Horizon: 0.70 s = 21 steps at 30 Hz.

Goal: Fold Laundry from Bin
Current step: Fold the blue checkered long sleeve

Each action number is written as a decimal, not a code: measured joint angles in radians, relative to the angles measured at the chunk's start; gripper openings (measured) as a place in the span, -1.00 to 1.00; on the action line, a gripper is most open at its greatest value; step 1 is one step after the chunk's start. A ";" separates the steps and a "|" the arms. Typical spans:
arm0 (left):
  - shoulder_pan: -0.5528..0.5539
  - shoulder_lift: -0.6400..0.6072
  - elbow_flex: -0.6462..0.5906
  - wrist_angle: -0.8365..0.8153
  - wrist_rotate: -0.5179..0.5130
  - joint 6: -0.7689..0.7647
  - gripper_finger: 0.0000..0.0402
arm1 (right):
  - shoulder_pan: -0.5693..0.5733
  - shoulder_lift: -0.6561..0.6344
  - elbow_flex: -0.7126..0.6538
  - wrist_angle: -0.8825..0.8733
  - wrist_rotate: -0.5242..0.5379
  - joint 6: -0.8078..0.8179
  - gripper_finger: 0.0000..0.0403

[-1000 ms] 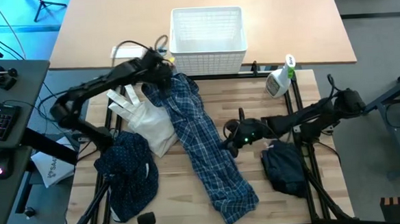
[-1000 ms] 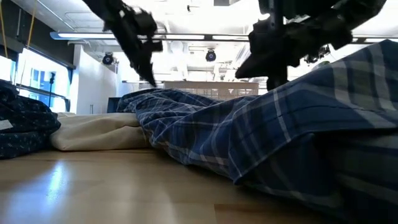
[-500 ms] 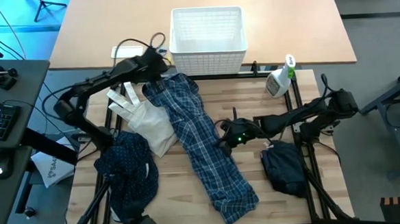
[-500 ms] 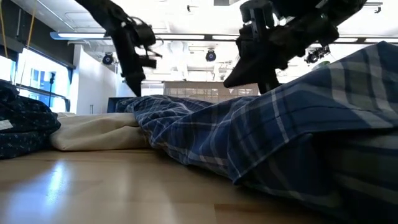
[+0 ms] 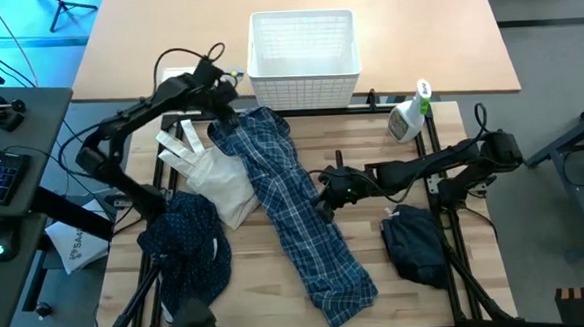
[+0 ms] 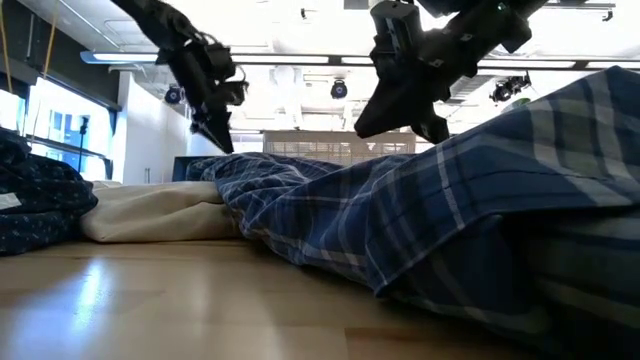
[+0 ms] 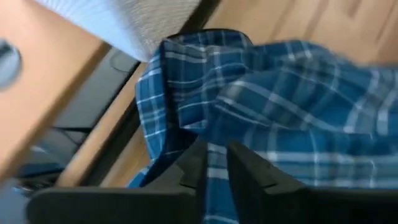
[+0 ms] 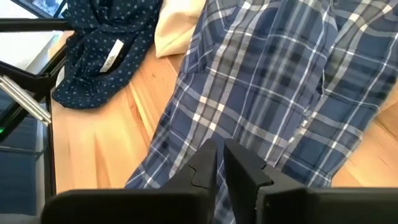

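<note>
Both arms reach inward, left gripper (image 5: 226,90) and right gripper (image 5: 326,194) nearly closed, raised.

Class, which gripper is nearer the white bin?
Left. The left gripper hovers just beside the bin; the right gripper hangs farther off, over the plaid shirt.

Four cloth pieces out on the tabletop, bin behind them.

The blue-and-white plaid shirt (image 5: 292,210) lies stretched in a long rumpled band down the middle. The navy dotted shirt (image 5: 186,249) is bunched at the left front, the plain dark navy piece (image 5: 416,243) crumpled at the right front. The white lattice bin (image 5: 302,46) stands upright just beyond the plaid shirt's far end.
</note>
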 joint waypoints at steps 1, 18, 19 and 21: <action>0.020 0.011 0.000 0.007 0.021 -0.023 -0.67 | 0.000 0.000 0.000 0.000 0.002 0.002 -0.81; 0.083 0.262 0.002 -0.176 0.448 0.038 -0.83 | 0.019 0.000 0.000 0.000 -0.028 0.046 -0.65; 0.073 0.250 0.006 -0.180 0.442 0.046 -0.91 | 0.024 0.000 0.000 0.000 -0.030 0.040 -0.65; 0.048 0.208 0.026 -0.180 0.402 0.067 -0.94 | 0.035 0.000 0.000 0.000 -0.050 0.004 -0.65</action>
